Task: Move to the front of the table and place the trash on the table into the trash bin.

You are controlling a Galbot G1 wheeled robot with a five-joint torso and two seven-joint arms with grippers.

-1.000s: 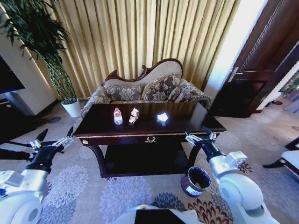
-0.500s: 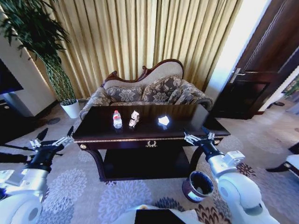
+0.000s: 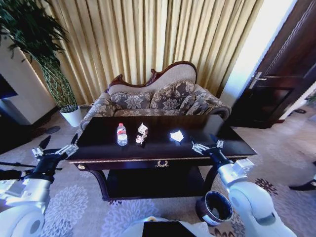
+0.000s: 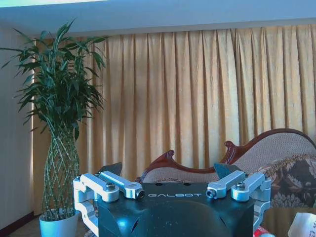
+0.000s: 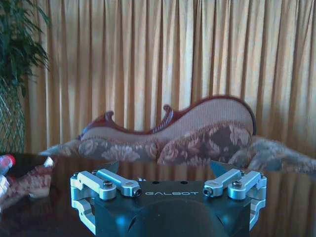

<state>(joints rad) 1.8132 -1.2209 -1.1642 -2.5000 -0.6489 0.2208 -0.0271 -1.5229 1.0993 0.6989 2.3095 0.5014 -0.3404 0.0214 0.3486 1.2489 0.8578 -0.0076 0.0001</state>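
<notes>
- Table: dark, glossy, gold emblem on the front apron. It fills more of the head view than a second ago and its front edge lies lower in the picture; the whole scene has shifted, so the camera has come closer and nothing on the table has moved. The approach looks nearly complete.
- Bottle: clear plastic, red cap, white label, upright on the table top towards its left half.
- Carton: crushed, whitish, just beside the bottle towards the table's middle.
- Paper: crumpled, white, on the table right of its middle, apart from the carton.
- Trash bin: round, dark, pale rim, on the carpet beside the table's front right leg.
- Left gripper: held level off the table's front left corner, fingers spread wide, nothing between them. Its wrist view looks over the open jaws to the curtain and potted plant.
- Right gripper: held level over the table's front right edge, fingers likewise spread and empty, well apart from the paper.
- Status: no trash taken up yet; all three items remain on the table.
</notes>
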